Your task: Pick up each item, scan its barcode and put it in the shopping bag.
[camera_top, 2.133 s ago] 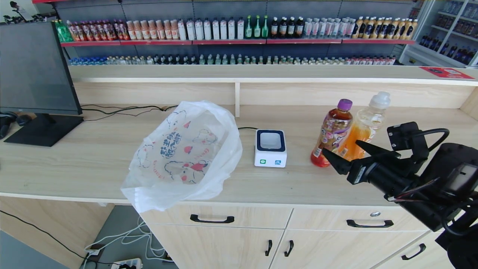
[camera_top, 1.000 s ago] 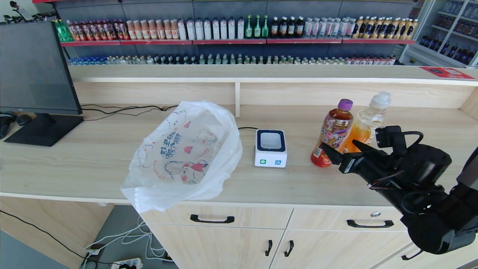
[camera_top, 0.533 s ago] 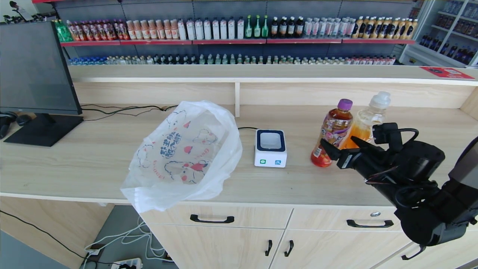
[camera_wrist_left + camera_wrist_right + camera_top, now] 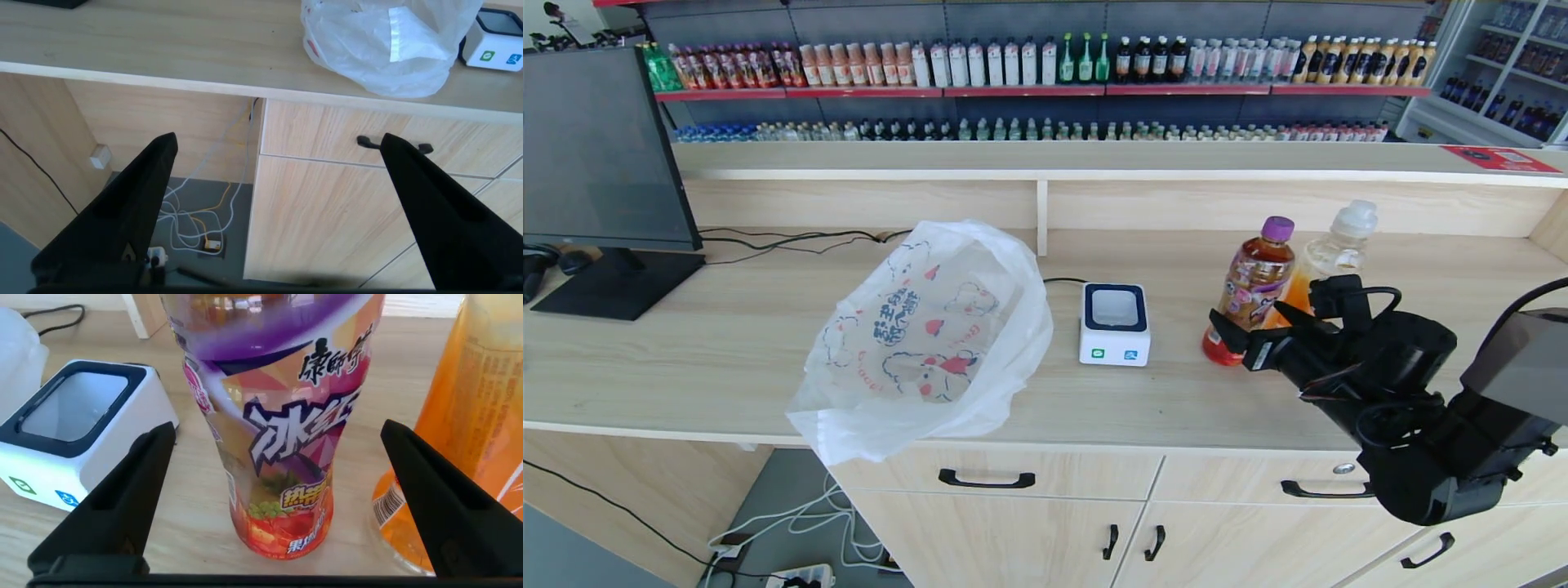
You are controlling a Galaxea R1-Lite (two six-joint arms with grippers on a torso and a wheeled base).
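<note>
A purple-capped tea bottle [image 4: 1252, 286] stands upright on the wooden counter [image 4: 727, 351], with a white-capped orange drink bottle [image 4: 1331, 249] right beside it. My right gripper [image 4: 1250, 320] is open at the tea bottle's lower half, one finger on each side; in the right wrist view the tea bottle [image 4: 278, 416] sits between the fingers [image 4: 114, 514] without touching them. The white scanner [image 4: 1114, 322] stands to the left of the bottles, and the white printed shopping bag [image 4: 931, 335] lies beyond it. My left gripper [image 4: 278, 139] is open below counter height, facing the cabinet front.
A monitor [image 4: 600, 163] stands at the counter's far left with cables behind it. A raised back ledge [image 4: 1094, 175] runs along the counter, and drink shelves [image 4: 1045, 65] fill the wall. Drawers with black handles [image 4: 986, 479] lie under the counter edge.
My right gripper has moved forward and to the left, from short of the bottles to straddling the purple-capped bottle. Bottles, scanner and bag stay put.
</note>
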